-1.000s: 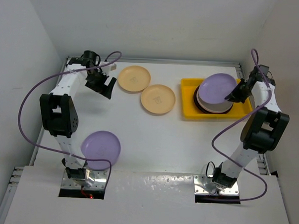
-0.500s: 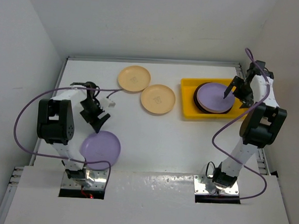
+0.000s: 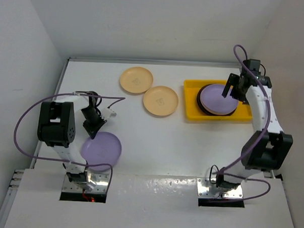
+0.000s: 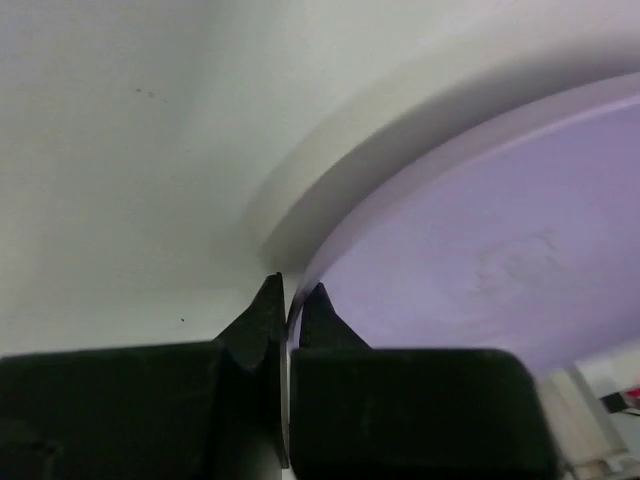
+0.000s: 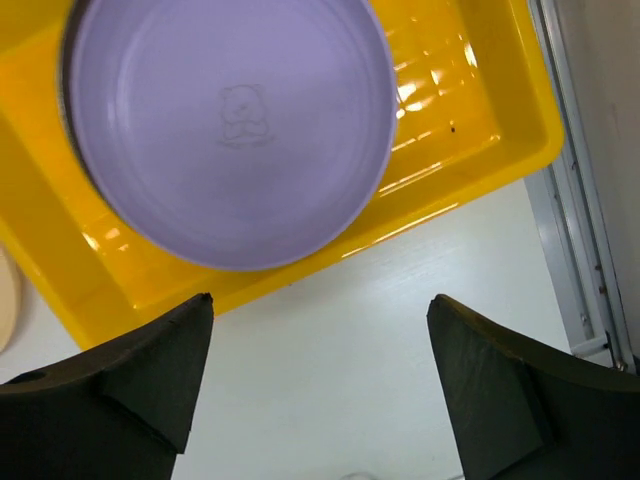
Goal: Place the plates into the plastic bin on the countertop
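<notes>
Plain white walls [image 3: 161,23] around; glossy pale ledge [image 3: 153,195] in front.

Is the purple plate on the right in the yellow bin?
In. The purple plate lies flat, with the walls of the yellow bin all around it.

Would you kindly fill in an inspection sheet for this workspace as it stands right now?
Surface: white countertop, no spills seen.
Job's things: yellow bin holds a plate stack topped by the first lavender plate; outside it lie the far orange plate, the near orange plate and the second lavender plate.
Clutter: nothing seen.
Grippers: left gripper pinched on the second lavender plate's rim; right gripper open and empty above the bin's edge.
Cables: purple cables loop from both arms.
Surroundings: white walls.
</notes>
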Tool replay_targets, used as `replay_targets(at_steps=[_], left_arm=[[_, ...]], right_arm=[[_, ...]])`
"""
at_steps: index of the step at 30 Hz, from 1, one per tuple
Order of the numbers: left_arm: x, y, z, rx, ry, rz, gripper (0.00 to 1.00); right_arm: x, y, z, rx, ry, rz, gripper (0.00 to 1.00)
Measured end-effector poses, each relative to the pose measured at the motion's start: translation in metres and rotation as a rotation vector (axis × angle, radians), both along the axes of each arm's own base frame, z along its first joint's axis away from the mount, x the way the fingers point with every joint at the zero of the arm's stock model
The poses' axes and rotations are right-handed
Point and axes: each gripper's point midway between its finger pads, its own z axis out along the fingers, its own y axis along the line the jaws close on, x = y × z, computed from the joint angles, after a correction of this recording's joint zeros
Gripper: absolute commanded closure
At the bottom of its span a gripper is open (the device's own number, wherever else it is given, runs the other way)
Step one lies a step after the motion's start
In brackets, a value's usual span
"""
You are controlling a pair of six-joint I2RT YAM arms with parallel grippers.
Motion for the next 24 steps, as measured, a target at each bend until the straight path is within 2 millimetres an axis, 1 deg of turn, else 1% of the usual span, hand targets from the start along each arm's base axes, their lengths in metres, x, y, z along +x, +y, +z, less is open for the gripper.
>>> replay_targets(at_steps=[2, 3, 4, 6, 7, 8, 9, 10, 12, 13, 14, 16, 17, 19, 20, 22, 23, 24], left_arm=[[0.006, -0.005, 0.005, -0.027, 0.002, 0.018, 1.00], [0.014, -0.010, 0.008, -0.051, -0.012, 0.031, 1.00], [0.026, -0.016, 0.012, -0.082, -0.038, 0.045, 1.00], [0.058, -0.030, 0.030, -0.164, -0.117, 0.065, 1.00], [0.077, -0.039, 0.044, -0.215, -0.173, 0.070, 1.00], [0.094, -0.048, 0.059, -0.266, -0.226, 0.064, 1.00], [0.108, -0.056, 0.073, -0.310, -0.271, 0.051, 1.00], [0.120, -0.065, 0.089, -0.355, -0.321, 0.029, 1.00], [0.136, -0.081, 0.116, -0.409, -0.389, -0.009, 1.00], [0.140, -0.092, 0.128, -0.437, -0.415, -0.022, 1.00], [0.141, -0.099, 0.136, -0.451, -0.425, -0.029, 1.00], [0.143, -0.117, 0.152, -0.487, -0.439, -0.037, 1.00], [0.144, -0.125, 0.157, -0.501, -0.443, -0.040, 1.00], [0.144, -0.133, 0.163, -0.523, -0.441, -0.033, 1.00], [0.143, -0.134, 0.164, -0.529, -0.436, -0.023, 1.00], [0.141, -0.134, 0.164, -0.538, -0.423, -0.004, 1.00], [0.140, -0.135, 0.165, -0.541, -0.415, 0.003, 1.00], [0.139, -0.135, 0.165, -0.546, -0.411, 0.008, 1.00]], right_arm=[[-0.004, 0.012, 0.011, -0.016, -0.050, 0.035, 0.22], [-0.006, 0.021, 0.016, -0.024, -0.079, 0.062, 0.25], [-0.006, 0.034, 0.021, -0.030, -0.112, 0.098, 0.31], [-0.005, 0.072, 0.028, -0.030, -0.172, 0.206, 0.36], [-0.005, 0.102, 0.030, -0.014, -0.202, 0.290, 0.36], [-0.005, 0.139, 0.030, 0.019, -0.231, 0.390, 0.36], [-0.005, 0.162, 0.029, 0.045, -0.247, 0.454, 0.32], [-0.009, 0.196, 0.027, 0.095, -0.260, 0.550, 0.22], [-0.016, 0.258, 0.022, 0.178, -0.283, 0.707, 0.15], [-0.018, 0.284, 0.019, 0.215, -0.295, 0.769, 0.15], [-0.022, 0.311, 0.015, 0.247, -0.303, 0.828, 0.15], [-0.026, 0.348, 0.006, 0.283, -0.303, 0.891, 0.19], [-0.026, 0.363, 0.000, 0.287, -0.299, 0.906, 0.25], [-0.022, 0.382, -0.011, 0.293, -0.292, 0.906, 0.30], [-0.018, 0.390, -0.015, 0.297, -0.294, 0.900, 0.39], [-0.011, 0.396, -0.023, 0.300, -0.296, 0.876, 0.50], [-0.008, 0.395, -0.027, 0.297, -0.294, 0.857, 0.58], [-0.006, 0.395, -0.030, 0.291, -0.292, 0.844, 0.59]])
